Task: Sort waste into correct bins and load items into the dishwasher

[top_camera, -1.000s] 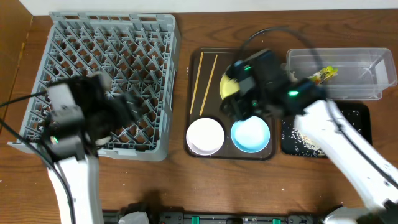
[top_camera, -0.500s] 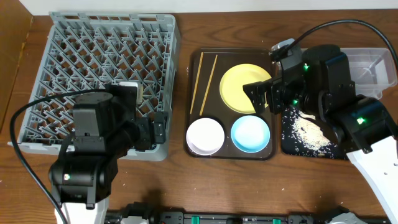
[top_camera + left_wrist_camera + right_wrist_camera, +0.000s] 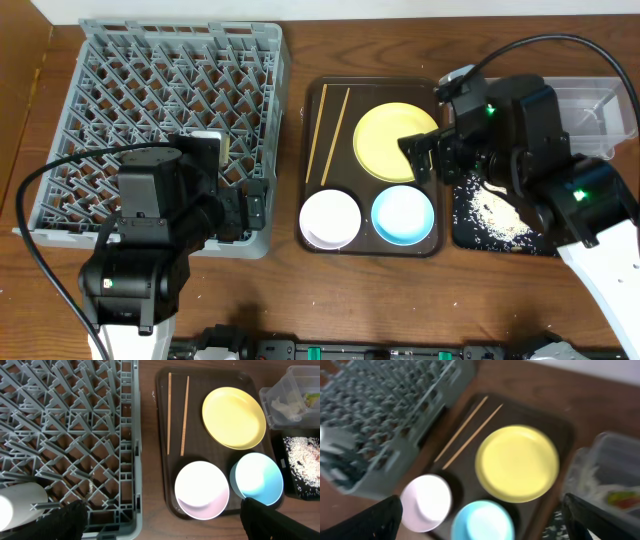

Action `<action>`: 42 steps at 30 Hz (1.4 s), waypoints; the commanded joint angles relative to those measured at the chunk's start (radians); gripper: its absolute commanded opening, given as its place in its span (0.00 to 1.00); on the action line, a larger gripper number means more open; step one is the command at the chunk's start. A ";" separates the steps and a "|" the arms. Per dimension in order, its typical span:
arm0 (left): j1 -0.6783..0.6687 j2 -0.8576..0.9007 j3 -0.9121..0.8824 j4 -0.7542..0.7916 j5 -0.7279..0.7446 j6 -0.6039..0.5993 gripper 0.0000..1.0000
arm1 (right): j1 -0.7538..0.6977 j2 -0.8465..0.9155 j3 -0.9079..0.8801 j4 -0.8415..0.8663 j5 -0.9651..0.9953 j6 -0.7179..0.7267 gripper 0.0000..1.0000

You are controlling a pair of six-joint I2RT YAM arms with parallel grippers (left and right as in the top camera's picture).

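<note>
The grey dish rack fills the left. A small white cup lies in its front part. On the brown tray lie two chopsticks, a yellow plate, a white-pinkish bowl and a light blue bowl. The green-and-yellow wrapper lies in the clear tub. Rice crumbs lie on the black tray. My left gripper is open and empty over the rack's front right corner. My right gripper is open and empty above the brown tray's right side.
The rack and brown tray stand a narrow strip of wooden table apart. The clear tub is behind the black tray at the right. A black cable arcs over the right arm.
The right arm has drawn back from over the plate to the right, uncovering the plate. The left arm has shifted to the rack's front right corner. Only the left arm is almost still in the last half second.
</note>
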 commanded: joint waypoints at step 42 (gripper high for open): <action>-0.003 0.004 0.019 -0.002 -0.009 0.018 0.98 | -0.447 -1.266 -1.379 0.752 -0.009 -0.109 0.99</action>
